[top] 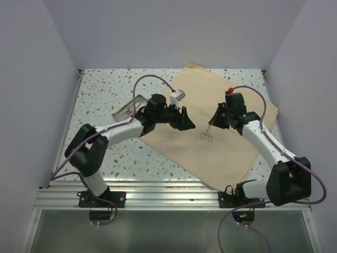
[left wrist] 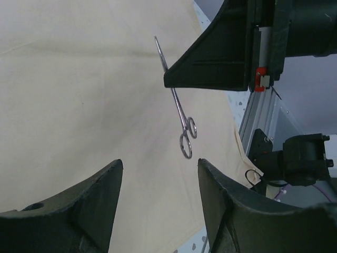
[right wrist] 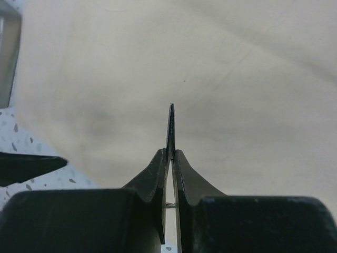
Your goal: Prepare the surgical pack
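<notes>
A speckled white table [top: 105,89] is the floor of the enclosure. Plain pale walls [top: 174,31] rise from its far, left and right edges. An aluminium rail [top: 158,199] runs along its near edge, and a grey metal panel [top: 168,232] lies just in front of the rail.

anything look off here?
Nothing damaged or spilled. The cloth sheet lies skewed to the edges of the table, and the steel tray sits beside it, not on it. The forceps hang pinched by the shaft in the right gripper.
</notes>
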Robot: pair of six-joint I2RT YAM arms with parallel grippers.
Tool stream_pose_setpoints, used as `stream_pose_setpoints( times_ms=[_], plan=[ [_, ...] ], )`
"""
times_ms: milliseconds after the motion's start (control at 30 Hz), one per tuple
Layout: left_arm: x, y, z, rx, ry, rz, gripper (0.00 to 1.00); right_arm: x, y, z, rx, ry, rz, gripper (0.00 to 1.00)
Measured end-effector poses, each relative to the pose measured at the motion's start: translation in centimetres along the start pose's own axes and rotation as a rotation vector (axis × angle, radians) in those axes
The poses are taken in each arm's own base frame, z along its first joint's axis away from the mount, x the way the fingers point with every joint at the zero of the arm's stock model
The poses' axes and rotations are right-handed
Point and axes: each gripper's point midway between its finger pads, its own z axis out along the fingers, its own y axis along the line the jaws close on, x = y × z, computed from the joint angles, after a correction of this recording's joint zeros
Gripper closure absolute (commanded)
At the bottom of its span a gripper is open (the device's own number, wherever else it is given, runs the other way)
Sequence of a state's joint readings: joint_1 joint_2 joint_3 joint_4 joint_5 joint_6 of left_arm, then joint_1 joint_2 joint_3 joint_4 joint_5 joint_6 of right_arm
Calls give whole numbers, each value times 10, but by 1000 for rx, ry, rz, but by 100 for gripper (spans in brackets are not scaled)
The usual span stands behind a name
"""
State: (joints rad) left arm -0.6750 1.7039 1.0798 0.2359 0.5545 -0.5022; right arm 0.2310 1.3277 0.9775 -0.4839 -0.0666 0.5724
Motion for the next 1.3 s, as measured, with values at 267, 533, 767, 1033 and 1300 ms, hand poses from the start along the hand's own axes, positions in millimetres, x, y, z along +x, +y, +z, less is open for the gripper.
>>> stream_pose_setpoints(
  times_ms=[267,533,767,1033,1300],
  plan=[
    [8,-23,37,68,16,-52,38,2,33,-18,-133,-10,-16,100],
    [7,-21,59,59,20,-92,55,-1,45,-30,-195,-27,-15,100],
    [-2,-29,64,45,38,-80,98,-5,47,-33,-202,-47,-16,72],
    [-5,53,33,-328,123,68,100,-5,20,-33,-65,-66,-54,62],
    [-38,190,-102,-1006,311,347,100,-4,10,-33,-26,-80,-71,62]
  ],
)
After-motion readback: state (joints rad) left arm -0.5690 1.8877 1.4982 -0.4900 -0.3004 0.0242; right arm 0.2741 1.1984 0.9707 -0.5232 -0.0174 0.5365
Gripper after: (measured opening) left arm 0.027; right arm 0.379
